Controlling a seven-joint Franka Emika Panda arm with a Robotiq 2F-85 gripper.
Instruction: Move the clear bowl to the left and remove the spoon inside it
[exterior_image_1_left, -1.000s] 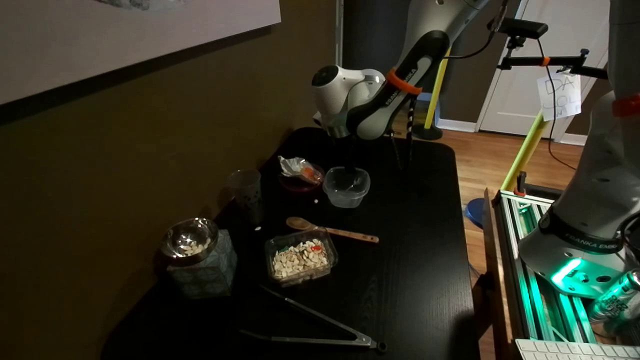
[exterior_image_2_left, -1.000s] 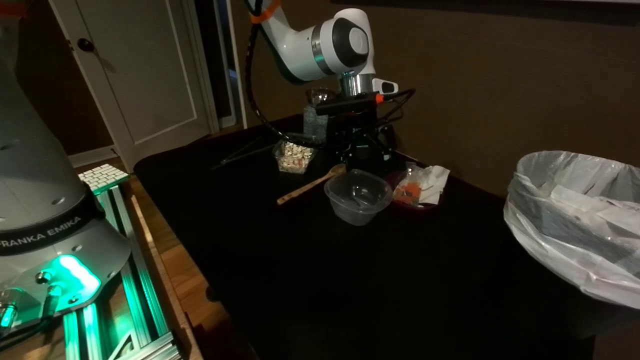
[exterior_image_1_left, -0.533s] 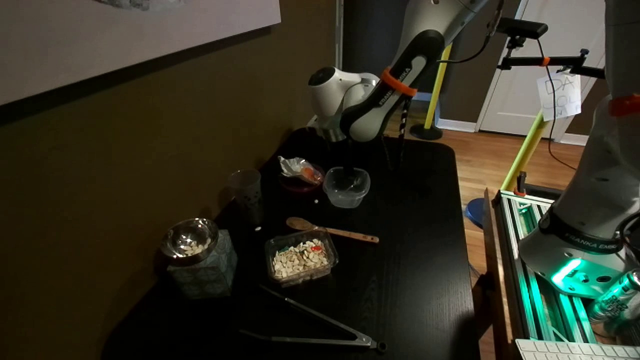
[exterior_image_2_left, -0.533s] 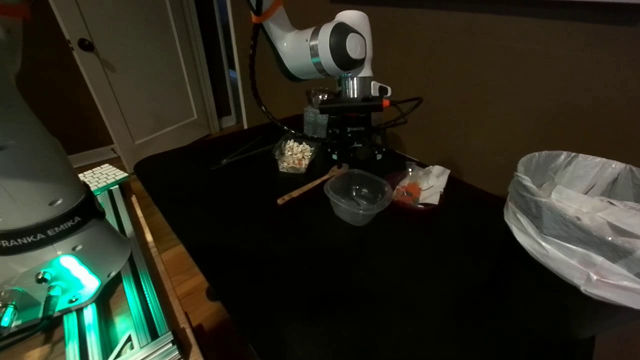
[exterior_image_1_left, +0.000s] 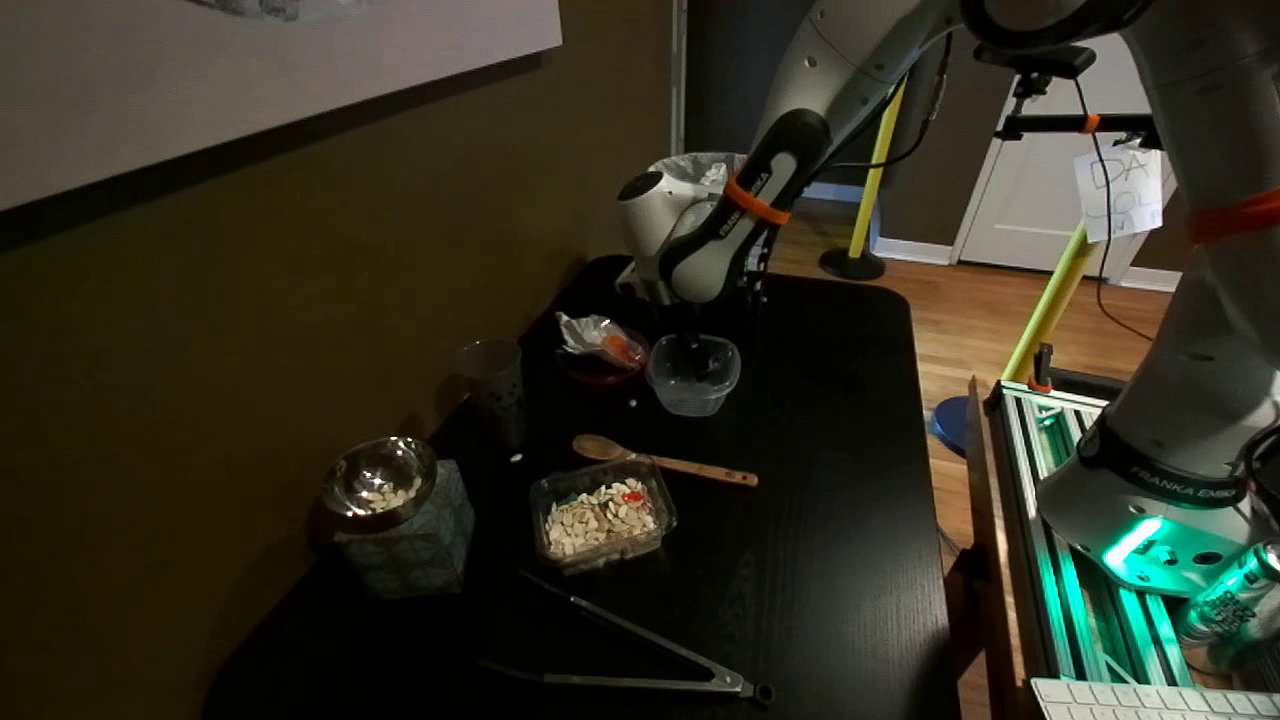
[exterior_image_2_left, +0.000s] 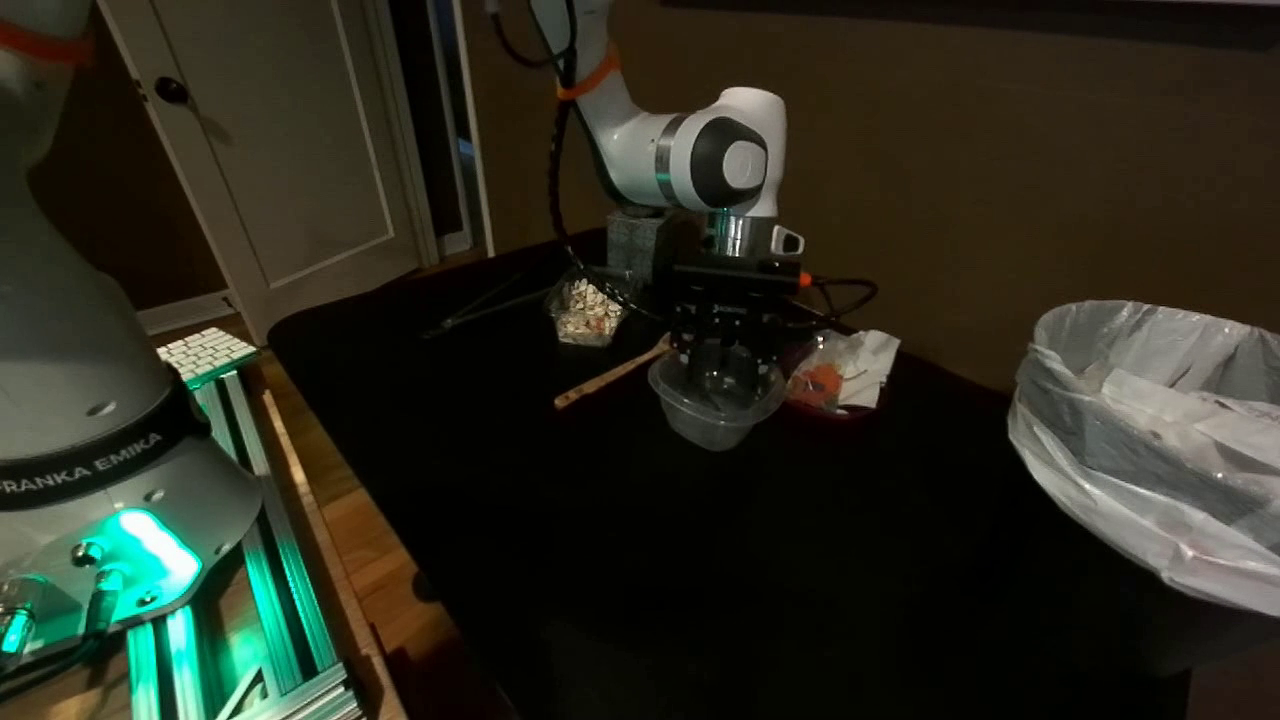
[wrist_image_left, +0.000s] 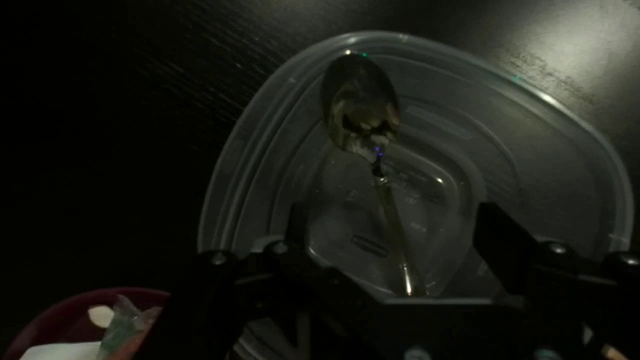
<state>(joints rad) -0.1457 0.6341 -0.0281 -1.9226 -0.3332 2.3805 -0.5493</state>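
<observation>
The clear bowl is a see-through, rounded-square container standing upright on the black table; it also shows in an exterior view and the wrist view. A metal spoon lies inside it, its head up against the far wall in the wrist view and its handle running down toward my gripper. My gripper is open and empty, with one finger on each side of the spoon handle. In an exterior view, my gripper is over the bowl with its fingertips at or just inside the rim; exact depth is unclear.
A dark red bowl with wrappers stands close beside the clear bowl. A wooden spoon, a tub of pale flakes, tongs, a cup and a metal bowl on a box are nearby. A lined bin stands beyond.
My gripper has moved down and over the clear bowl, from behind it in an exterior view to its opening now. The bowl has stayed in place.
</observation>
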